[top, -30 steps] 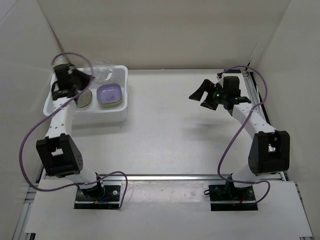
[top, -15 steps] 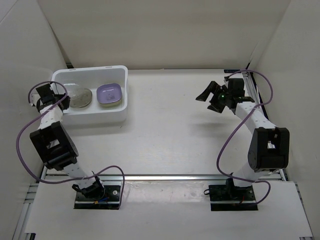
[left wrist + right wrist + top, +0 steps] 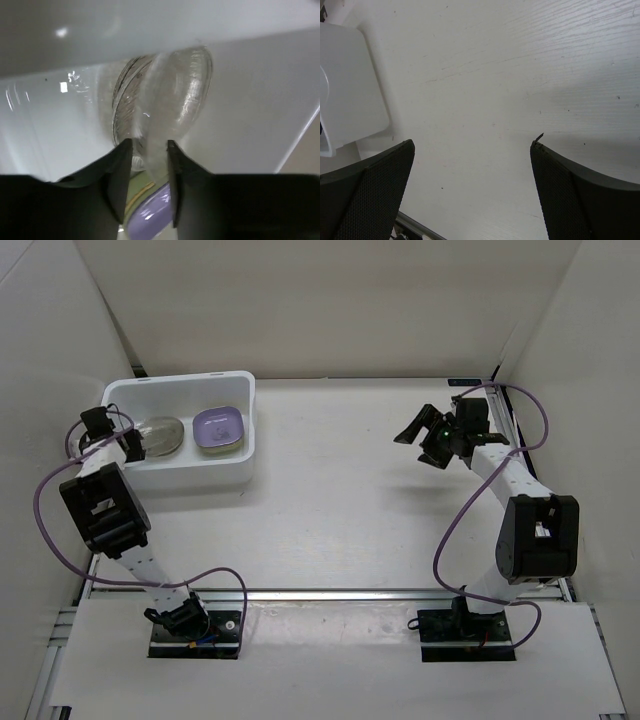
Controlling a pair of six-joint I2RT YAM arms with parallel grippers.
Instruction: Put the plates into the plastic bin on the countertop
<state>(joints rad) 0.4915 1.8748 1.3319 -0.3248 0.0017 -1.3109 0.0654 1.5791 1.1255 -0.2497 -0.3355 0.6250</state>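
Two stacks of plates lie in the white bin (image 3: 200, 472) at the upper left of the overhead view: a round clear plate (image 3: 158, 434) tops the left one, a purple plate (image 3: 219, 427) the one beside it. The left gripper (image 3: 149, 147) is at the clear plate's left rim, fingers close together with the rim between them; whether they pinch it is unclear. The right gripper (image 3: 471, 144) hovers over the countertop (image 3: 340, 510) at right, fingers wide apart.

Clear plate (image 3: 176, 95), smeared by blur, runs down between the jaws of the left gripper (image 3: 149, 145); whether they pinch it is unclear. Purple plate (image 3: 150, 219) below the jaws is cropped at the bottom edge.
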